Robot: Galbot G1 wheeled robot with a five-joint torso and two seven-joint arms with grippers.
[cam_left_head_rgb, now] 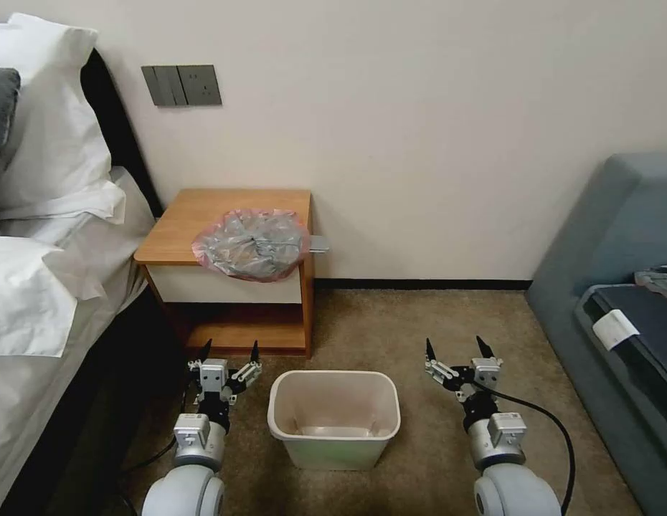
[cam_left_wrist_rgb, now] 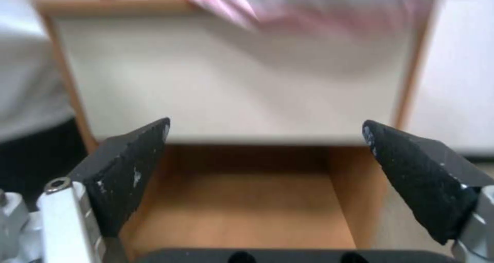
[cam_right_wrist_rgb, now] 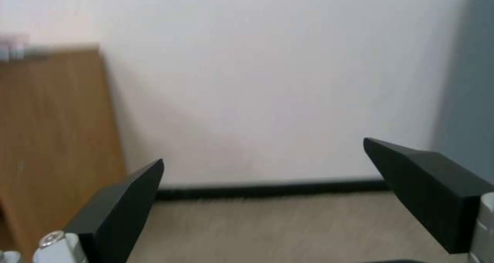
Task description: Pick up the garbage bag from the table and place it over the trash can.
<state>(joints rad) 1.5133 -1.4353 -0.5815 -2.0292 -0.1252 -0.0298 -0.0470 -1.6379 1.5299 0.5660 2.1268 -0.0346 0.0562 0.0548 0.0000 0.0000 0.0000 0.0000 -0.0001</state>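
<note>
One garbage bag (cam_left_head_rgb: pixel 252 244) lies crumpled on the table (cam_left_head_rgb: pixel 197 215), at its front right corner, its pink edge drooping over the white drawer front.

One trash can (cam_left_head_rgb: pixel 333 418) stands on the carpet in front of the table, apart from it, between two grippers. The left gripper (cam_left_head_rgb: pixel 230 354) hangs low just beside the can's left, facing the table's lower shelf, fingers spread apart and holding nothing. The right gripper (cam_left_head_rgb: pixel 455 350) sits near the can's right, fingers likewise apart.
</note>
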